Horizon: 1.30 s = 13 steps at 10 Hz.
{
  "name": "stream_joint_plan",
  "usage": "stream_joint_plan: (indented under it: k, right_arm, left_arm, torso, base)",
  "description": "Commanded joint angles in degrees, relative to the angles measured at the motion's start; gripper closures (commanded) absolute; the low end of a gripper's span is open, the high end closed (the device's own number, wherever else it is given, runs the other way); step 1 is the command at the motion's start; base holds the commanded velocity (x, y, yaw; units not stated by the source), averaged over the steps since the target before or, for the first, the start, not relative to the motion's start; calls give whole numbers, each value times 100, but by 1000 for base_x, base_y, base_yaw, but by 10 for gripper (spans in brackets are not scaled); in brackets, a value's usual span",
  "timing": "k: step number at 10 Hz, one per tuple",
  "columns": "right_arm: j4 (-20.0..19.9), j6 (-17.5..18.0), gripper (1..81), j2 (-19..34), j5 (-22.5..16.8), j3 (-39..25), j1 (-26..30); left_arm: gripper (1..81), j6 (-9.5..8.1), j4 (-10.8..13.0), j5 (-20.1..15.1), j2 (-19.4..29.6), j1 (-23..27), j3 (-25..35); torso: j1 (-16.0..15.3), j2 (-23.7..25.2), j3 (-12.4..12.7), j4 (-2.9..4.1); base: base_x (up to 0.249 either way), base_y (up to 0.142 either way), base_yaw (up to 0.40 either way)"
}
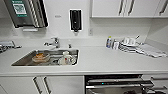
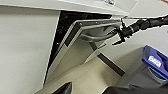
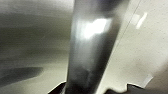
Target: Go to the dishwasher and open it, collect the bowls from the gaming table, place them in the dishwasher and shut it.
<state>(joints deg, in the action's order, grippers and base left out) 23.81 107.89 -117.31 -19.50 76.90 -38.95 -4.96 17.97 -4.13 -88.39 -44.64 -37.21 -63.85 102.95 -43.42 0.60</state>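
Door [image 2: 75, 45] of dishwasher [image 1: 112, 82] tilted partly open, at 5 o'clock of sink [image 1: 22, 62]; right gripper [image 2: 119, 33] hooked on handle [image 2: 97, 37] for pulling; finger opening impossible to tell.

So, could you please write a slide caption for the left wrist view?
Right gripper at the bar handle of the dishwasher, its door tilted partly open.

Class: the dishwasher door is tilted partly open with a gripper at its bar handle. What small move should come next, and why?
Probably keep drawing the handle outward and down: the dishwasher door leans only partly open, and the right gripper sits at the handle.
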Motion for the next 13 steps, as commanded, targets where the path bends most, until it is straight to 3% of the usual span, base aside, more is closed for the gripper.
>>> stream_joint_plan:
  k: [1,4,8,13]
  right_arm:
    - [-307,145,10,117,-1091,237,-117]
    - [-315,198,10,30,-616,439,-443]
    - [-307,189,10,-128,-485,553,-645]
    - [-298,189,10,-313,-27,993,-1006]
  left_arm:
    - [10,-14,14,-9,242,416,170]
    - [10,-14,14,-17,216,416,161]
    - [10,-14,14,-27,207,416,170]
    - [10,-14,14,-35,199,416,178]
  torso:
    - [0,0,0,0]
    - [2,0,2,0]
    - [6,2,5,-2]
    - [9,5,7,-2]
  base:
    - [-66,0,0]
    - [-66,0,0]
    - [-66,0,0]
    - [-66,0,0]
